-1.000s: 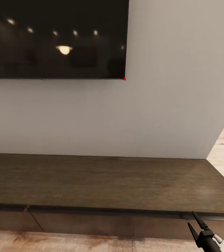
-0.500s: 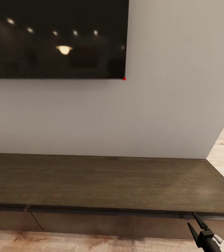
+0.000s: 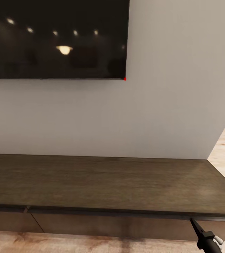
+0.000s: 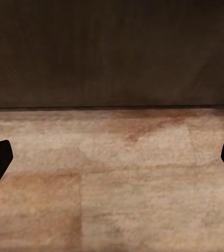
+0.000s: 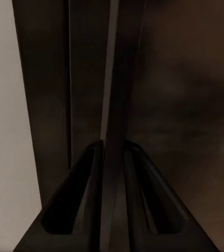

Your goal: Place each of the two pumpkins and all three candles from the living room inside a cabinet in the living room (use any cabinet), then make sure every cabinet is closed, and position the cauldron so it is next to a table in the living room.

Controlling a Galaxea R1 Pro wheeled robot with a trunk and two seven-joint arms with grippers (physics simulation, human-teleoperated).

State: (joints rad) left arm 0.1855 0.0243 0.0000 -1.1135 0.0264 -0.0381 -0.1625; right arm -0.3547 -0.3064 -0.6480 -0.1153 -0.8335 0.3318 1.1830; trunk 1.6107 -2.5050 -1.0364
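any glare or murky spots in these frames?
Head view: the TV mirrors ceiling lights as bright spots; the cabinet top has a faint sheen. Right wrist view: very dark, the right gripper barely separates from the brown wood. Left wrist view: soft, the floor texture smeared.

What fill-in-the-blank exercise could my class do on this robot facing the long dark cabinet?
1. The black screen hangs on the ____ above the cabinet.
2. The left gripper has its jaws ____ over the floor.
3. The right gripper has its jaws ____ on a thin edge of the cabinet.
Missing words: wall; open; shut.
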